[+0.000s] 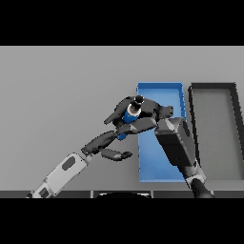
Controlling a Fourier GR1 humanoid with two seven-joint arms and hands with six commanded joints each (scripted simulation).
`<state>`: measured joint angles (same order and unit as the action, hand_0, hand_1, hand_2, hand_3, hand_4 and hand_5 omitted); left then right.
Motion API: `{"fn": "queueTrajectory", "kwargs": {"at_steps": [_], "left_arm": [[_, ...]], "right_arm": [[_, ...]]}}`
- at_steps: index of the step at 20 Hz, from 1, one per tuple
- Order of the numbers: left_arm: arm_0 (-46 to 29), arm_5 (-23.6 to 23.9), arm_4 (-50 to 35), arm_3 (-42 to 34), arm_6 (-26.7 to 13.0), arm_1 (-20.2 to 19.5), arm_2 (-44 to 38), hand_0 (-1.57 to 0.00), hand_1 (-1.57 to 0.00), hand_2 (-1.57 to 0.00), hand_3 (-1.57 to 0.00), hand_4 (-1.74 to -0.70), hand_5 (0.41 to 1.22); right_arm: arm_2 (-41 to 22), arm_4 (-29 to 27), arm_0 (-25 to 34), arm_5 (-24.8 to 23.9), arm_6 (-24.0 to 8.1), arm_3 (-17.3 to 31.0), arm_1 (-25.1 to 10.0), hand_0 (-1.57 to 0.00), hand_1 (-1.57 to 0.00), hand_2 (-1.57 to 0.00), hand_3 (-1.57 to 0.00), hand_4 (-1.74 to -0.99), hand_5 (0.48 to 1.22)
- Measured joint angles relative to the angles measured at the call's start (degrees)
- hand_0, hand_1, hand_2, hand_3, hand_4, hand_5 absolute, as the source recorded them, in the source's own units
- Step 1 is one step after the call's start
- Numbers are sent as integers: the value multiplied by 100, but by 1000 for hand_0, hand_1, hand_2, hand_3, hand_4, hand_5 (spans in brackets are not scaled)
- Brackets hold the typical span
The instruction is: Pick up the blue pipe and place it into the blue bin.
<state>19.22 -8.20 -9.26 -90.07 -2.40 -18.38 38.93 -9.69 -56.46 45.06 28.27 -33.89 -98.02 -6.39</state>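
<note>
so the right robot hand (138, 114) has its fingers wrapped around the blue pipe (129, 117), and you can only see bits of the pipe's blue poking out between the dark fingers, plus a light-coloured end with a dark cap near the top of the grip. the hand and pipe sit right at the left wall of the blue bin (162, 162), roughly at the bin's far half, with the pipe mostly just outside that wall over the grey worktop (62, 95). can't tell from this angle whether the pipe is lifted clear or touching anything underneath. the right forearm crosses over the bin itself, coming up from the near edge of the worktop and covering a good part of the bin floor.

the left robot hand (107, 143) is just beside it, on the near-left side of the right one, fingers loose and spread, not holding anything. its fingertips reach up close to the pipe, nearly touching the right hand's fingers. its arm comes in from the near-left corner.

just to the right of the blue bin there's a dark grey bin (214, 133) by the right edge of the worktop, the two standing side by side.
</note>
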Motion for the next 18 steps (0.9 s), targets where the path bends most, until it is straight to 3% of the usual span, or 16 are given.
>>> {"fn": "queueTrajectory", "kwargs": {"at_steps": [3, 5, 9, 15, 18], "left_arm": [[64, -27, -31, -43, -41, 6, 0, 0, 0, 0, 1, -868, 485], [28, -66, -23, 8, -19, 2, 24, 1, 1, 1, 1, -864, 483], [12, -6, -26, -70, -93, -51, -14, 1, 1, 1, 1, -844, 481], [-13, 95, 75, -147, -142, -108, -23, 1, 1, 1, 1, -827, 463], [-67, 109, 115, -208, -90, -218, -45, 1, 1, 1, 1, -828, 462]], "right_arm": [[393, -29, 755, 120, 430, 402, -276, -1571, -1571, -1571, -1571, -1496, 1221], [645, 72, 1171, -90, 578, 808, -422, -1571, -1571, -1571, -1571, -1496, 1221], [1099, 875, 1717, -294, 1013, 1899, -695, -1571, -1571, -1571, -1571, -1498, 1221], [1595, 1884, 1661, -239, 1085, 3786, -1001, -1571, -1571, -1571, -1571, -1499, 1221], [1727, 2211, 1339, -185, 1119, 4258, -1084, -1571, -1571, -1571, -1571, -1499, 1221]]}}
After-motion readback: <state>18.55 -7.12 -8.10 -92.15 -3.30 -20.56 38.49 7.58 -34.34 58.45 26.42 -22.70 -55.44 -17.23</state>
